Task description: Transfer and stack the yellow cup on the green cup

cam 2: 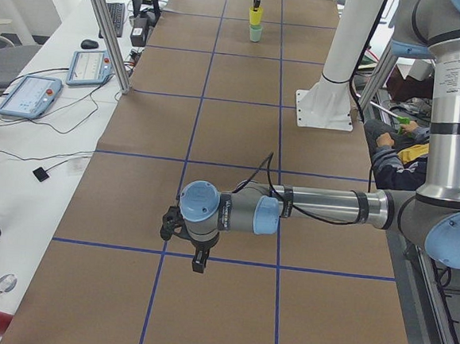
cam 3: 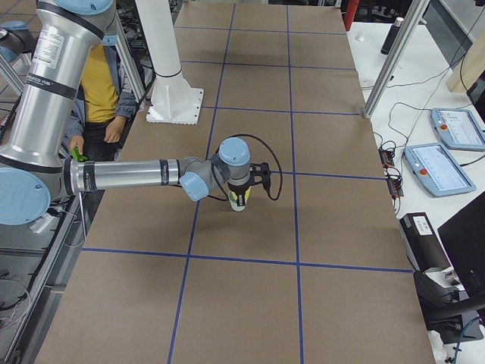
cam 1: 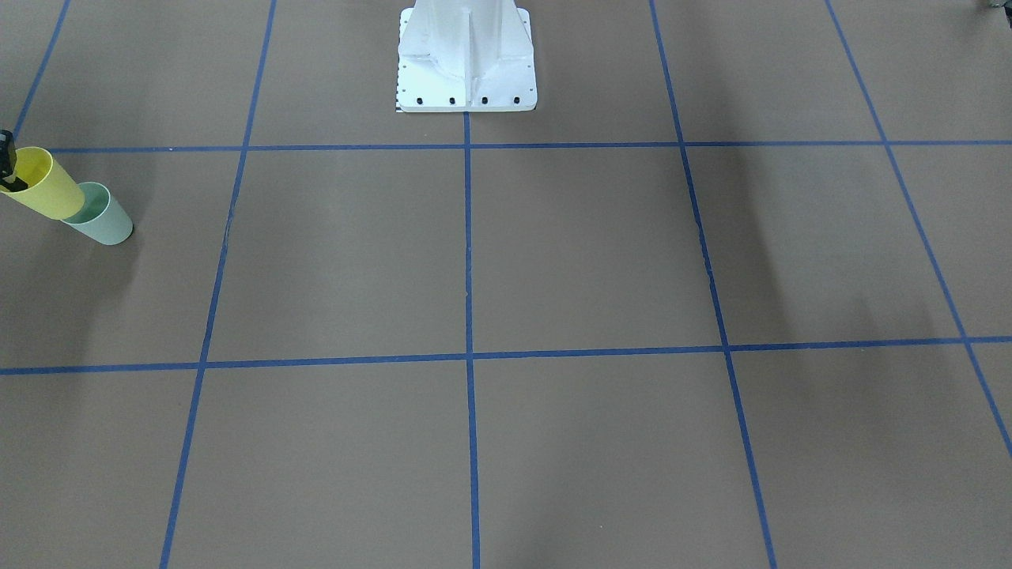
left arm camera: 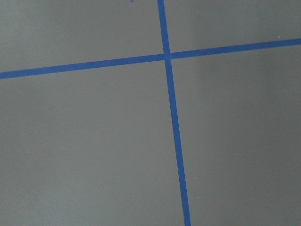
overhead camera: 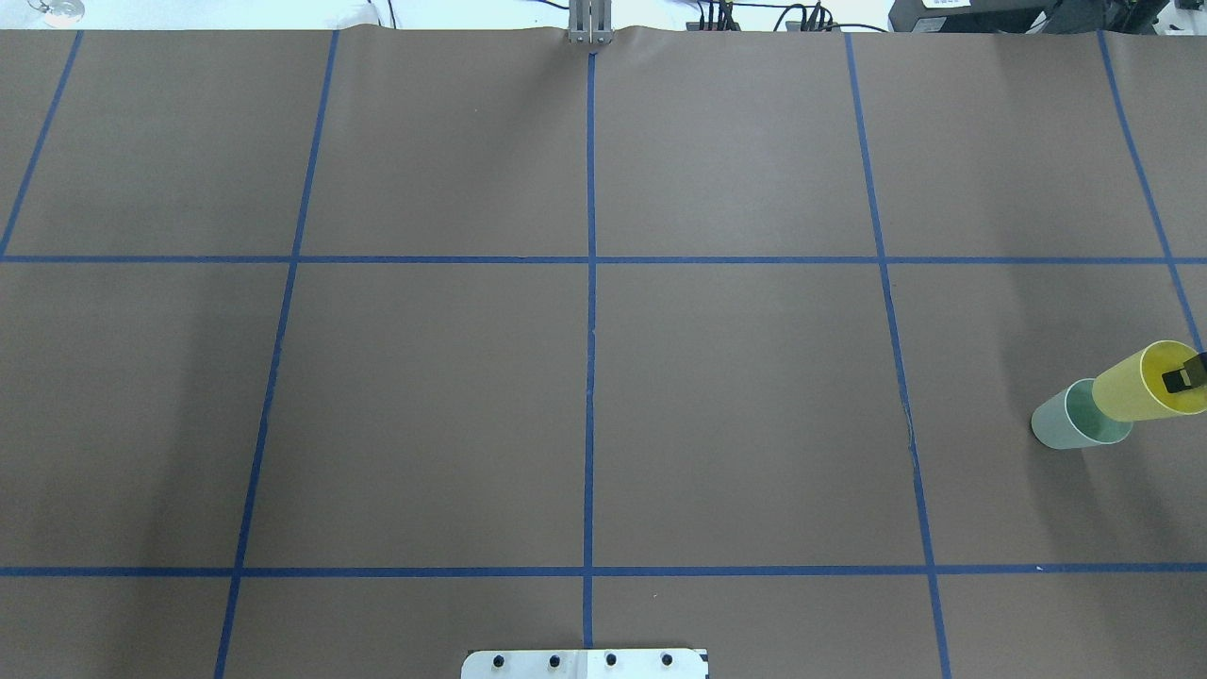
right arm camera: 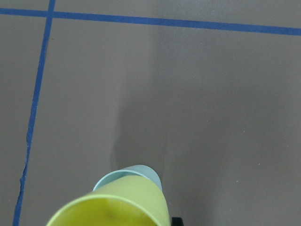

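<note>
The yellow cup (overhead camera: 1136,389) hangs upright at the table's far right, its base right over the mouth of the green cup (overhead camera: 1066,424), which stands on the table. I cannot tell whether its base is inside the green cup. My right gripper (overhead camera: 1188,377) is shut on the yellow cup's rim, with one finger inside the cup. Both cups also show in the front-facing view, yellow (cam 1: 43,190) and green (cam 1: 107,221), and in the right wrist view, yellow (right arm camera: 113,207) and green (right arm camera: 141,174). My left gripper (cam 2: 198,259) hovers high over the table's left end, and I cannot tell whether it is open or shut.
The brown table cover carries a grid of blue tape lines (overhead camera: 590,311). The robot's white base plate (cam 1: 466,75) sits at the table's robot side. The cups stand close to the table's right edge. A person (cam 3: 102,91) sits beside the robot.
</note>
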Motion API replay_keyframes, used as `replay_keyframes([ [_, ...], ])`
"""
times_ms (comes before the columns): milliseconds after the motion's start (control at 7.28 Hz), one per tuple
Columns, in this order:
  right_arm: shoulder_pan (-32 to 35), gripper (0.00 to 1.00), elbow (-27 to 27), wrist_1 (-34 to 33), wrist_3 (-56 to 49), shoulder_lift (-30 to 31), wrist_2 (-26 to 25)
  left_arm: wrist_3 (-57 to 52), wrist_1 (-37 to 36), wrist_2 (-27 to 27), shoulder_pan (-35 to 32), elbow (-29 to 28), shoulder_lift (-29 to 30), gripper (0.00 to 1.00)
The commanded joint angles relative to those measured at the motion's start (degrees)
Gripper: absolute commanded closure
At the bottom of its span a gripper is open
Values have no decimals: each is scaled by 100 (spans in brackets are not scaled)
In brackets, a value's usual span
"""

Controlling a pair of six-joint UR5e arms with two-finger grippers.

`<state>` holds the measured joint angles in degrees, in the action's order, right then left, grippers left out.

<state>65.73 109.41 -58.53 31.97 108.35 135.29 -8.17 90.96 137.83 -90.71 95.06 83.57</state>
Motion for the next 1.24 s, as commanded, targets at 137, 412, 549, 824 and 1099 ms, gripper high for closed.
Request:
replay_keyframes([
  [137, -331, 100, -60, 480, 519, -7, 94, 0, 1, 7, 1, 13, -8, 0],
  [412, -385, 100, -78, 491, 530, -7, 33, 0, 1, 7, 1, 13, 1, 0],
  [549, -385, 100, -95, 491, 486, -7, -2, 0, 1, 7, 1, 13, 1, 0],
  [824, -368, 100, -87, 491, 468, 2, -11, 0, 1, 7, 10, 13, 1, 0],
  [1099, -359, 100, -87, 491, 459, 28, -11, 0, 1, 7, 10, 13, 10, 0],
])
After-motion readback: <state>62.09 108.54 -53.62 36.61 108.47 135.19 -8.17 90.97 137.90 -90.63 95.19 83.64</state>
